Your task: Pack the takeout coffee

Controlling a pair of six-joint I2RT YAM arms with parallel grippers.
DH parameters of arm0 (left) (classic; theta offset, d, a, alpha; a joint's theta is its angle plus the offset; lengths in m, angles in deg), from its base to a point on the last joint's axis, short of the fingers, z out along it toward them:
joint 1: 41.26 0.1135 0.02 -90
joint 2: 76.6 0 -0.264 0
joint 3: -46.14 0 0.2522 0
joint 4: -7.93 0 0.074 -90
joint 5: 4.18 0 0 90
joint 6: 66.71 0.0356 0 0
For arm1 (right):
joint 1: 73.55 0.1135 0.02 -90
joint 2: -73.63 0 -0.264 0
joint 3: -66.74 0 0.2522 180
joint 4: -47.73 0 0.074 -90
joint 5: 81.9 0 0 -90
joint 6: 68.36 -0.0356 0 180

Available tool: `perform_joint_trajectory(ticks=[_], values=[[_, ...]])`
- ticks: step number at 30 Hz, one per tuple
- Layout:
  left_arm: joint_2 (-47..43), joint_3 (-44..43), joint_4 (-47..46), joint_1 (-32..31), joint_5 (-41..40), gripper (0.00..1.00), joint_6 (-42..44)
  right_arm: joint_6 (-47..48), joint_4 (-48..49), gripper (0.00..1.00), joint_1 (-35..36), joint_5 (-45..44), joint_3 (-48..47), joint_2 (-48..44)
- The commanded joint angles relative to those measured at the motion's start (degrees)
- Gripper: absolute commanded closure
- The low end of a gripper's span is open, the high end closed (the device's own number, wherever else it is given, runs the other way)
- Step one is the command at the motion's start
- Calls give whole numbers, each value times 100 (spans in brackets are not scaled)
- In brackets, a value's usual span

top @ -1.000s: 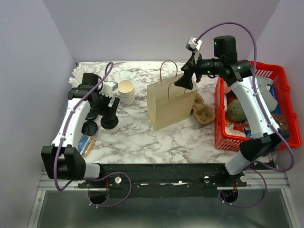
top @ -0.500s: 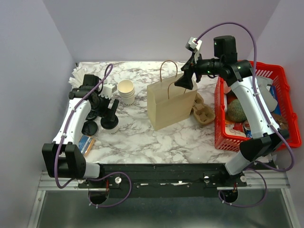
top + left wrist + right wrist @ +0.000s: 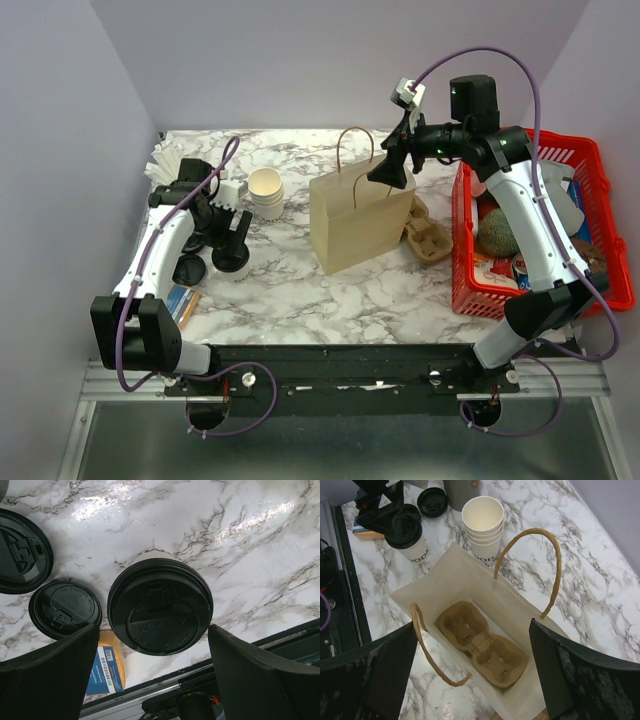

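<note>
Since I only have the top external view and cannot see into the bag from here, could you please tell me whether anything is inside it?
Observer: Yes. The right wrist view looks straight down into the paper bag, and a brown cardboard cup carrier lies flat on its bottom with both wells empty.
Operator: Thank you. Is the left arm lined up on the lidded cup?
Observer: In the left wrist view, the takeout coffee stands upright, centred in the left pincer. The fingers are spread wide on either side of its black lid and not closed on it.
</note>
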Motion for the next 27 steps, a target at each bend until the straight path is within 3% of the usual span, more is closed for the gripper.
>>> perform_joint_trajectory(ticks=[1,27], values=[[65,56,59,-57,140,4,-108,108,23,0,20,18,26,-33],[206,47,-20,-180,52,4,-134,169,14,0,11,-26,70,2]])
